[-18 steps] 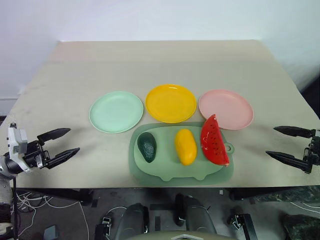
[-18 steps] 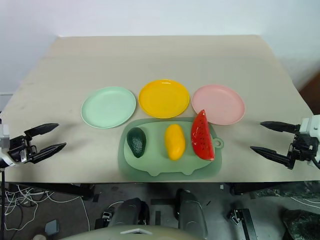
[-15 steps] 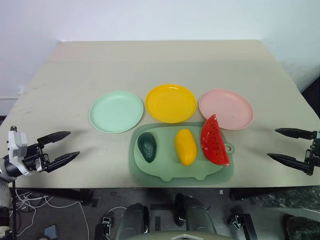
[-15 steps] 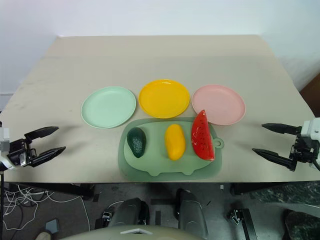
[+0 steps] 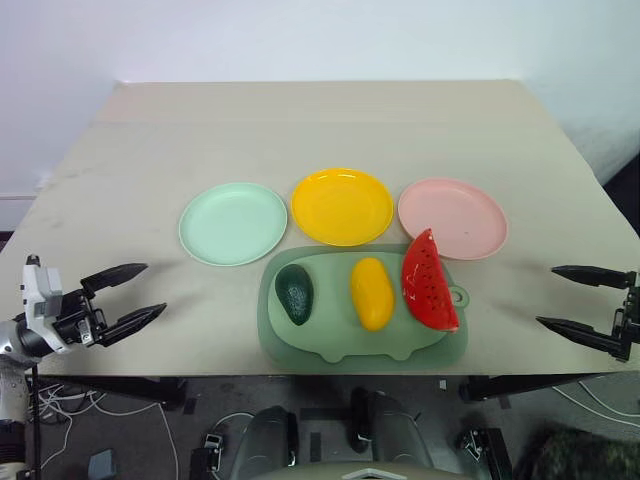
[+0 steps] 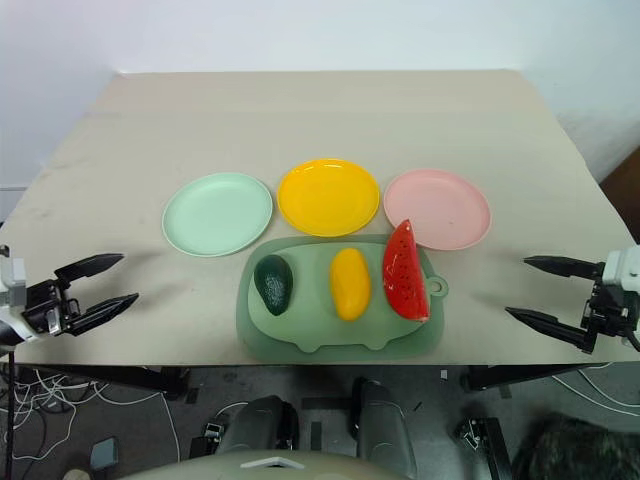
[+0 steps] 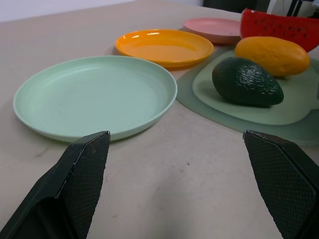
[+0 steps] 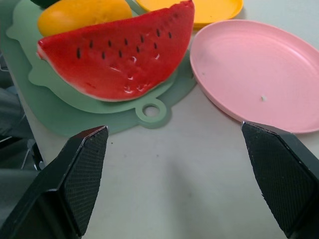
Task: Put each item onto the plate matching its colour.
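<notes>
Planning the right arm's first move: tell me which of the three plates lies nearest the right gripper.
The pink plate, rightmost of the row, lies nearest the right gripper; the yellow plate and mint green plate sit farther left.

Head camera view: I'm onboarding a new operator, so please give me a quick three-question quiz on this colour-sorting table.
1. True or false: the watermelon wedge already lies on the pink plate.
2. Which plate stands in the middle of the row? A) mint green plate B) yellow plate C) pink plate
3. Fill in: the avocado, the mango and the wedge all rest on the ____.

Key
1. False: it lies on the cutting board, its tip near the plate's rim.
2. B
3. Cutting board. The left gripper and right gripper hang open at the table's sides, holding nothing.
</notes>
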